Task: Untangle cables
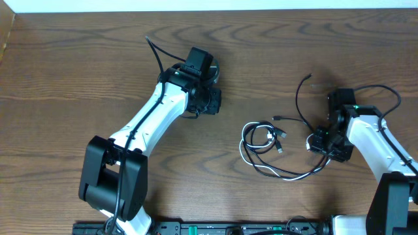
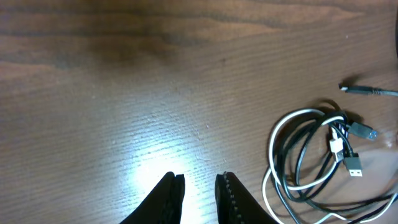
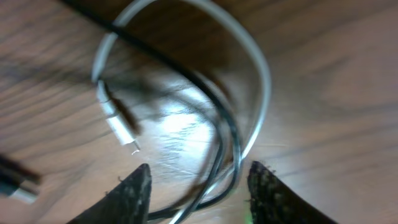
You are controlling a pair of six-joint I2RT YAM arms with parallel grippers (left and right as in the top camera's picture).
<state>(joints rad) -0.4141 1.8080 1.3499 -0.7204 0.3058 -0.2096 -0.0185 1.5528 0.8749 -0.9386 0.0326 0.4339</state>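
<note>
White cable (image 3: pixel 264 81) blurred in my right wrist view, black cable (image 3: pixel 219 146) beside it equally soft, both cut off at the bottom edge between my right jaws, dark plug end (image 3: pixel 12 185) left of the white cable clipped by the frame.

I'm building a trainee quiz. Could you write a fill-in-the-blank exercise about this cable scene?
The tangled white cable and black cable lie nearest the ___ arm. The left gripper holds ___. On the right gripper, the jaws stand ___ astride both cables.
Missing words: right; nothing; open.
</note>
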